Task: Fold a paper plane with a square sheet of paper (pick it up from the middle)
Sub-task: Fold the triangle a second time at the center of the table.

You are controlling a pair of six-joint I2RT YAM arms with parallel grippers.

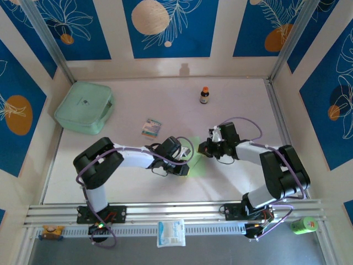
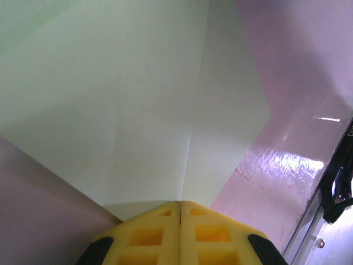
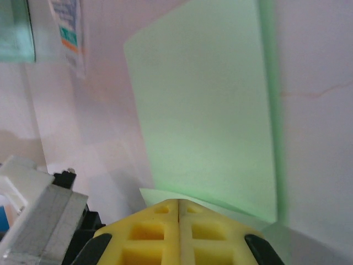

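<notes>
Far left, lidded box [image 1: 84, 107] — green paper [image 3: 209, 110] centre

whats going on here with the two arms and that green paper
Two robot arms are working a thin pale lime-green square sheet of paper at the middle of the white table. The left gripper and the right gripper are each shut on an edge of it, from opposite sides. A faint crease shows, but no plane shape yet.

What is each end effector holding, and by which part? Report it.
The square sheet of paper, pinched by both: the left end effector shut on one edge where a crease ends, the right end effector on the edge nearest it.
</notes>
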